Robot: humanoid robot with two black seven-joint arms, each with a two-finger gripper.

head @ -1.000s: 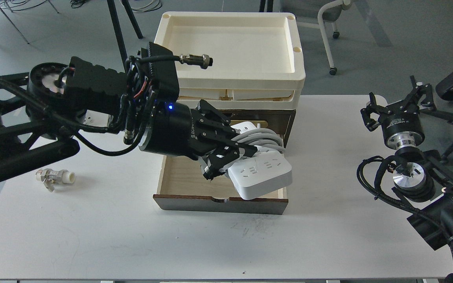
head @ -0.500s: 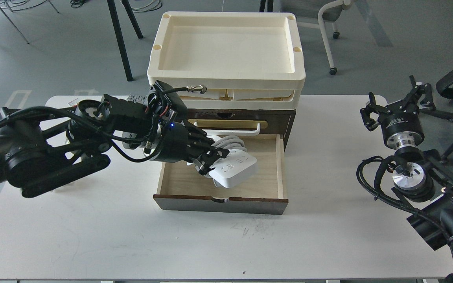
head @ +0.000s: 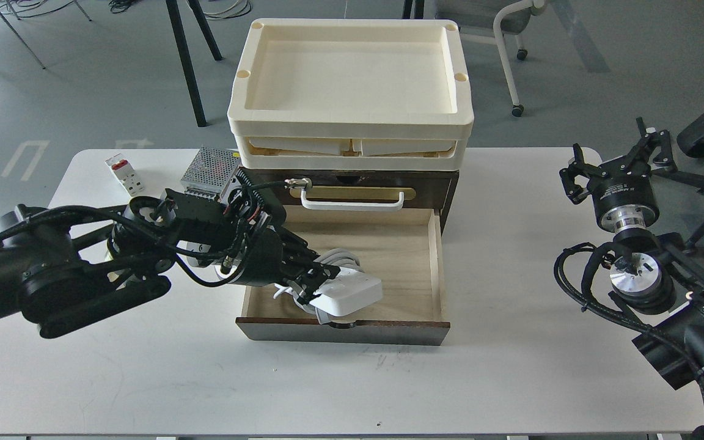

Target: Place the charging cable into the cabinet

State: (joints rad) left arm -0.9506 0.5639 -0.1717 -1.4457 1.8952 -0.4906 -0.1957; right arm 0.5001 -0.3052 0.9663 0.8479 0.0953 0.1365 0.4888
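The charging cable (head: 347,296), a white power strip with its cord wrapped around it, is held over the open drawer (head: 388,256) of the dark brown cabinet (head: 447,186), at the drawer's front left. My left gripper (head: 314,287) reaches over the drawer from the left and is shut on the cable's left end. My right gripper (head: 618,156) is at the far right above the table's back edge, far from the cabinet, with its fingers spread open and empty.
Cream plastic trays (head: 352,91) are stacked on top of the cabinet. A silver perforated box (head: 208,168) and a small white breaker with a red switch (head: 123,172) sit behind my left arm. The drawer's right half shows bare wood.
My left gripper has lowered and drawn back toward the drawer's front left, carrying the charging cable lower over the drawer. The right arm has not moved.
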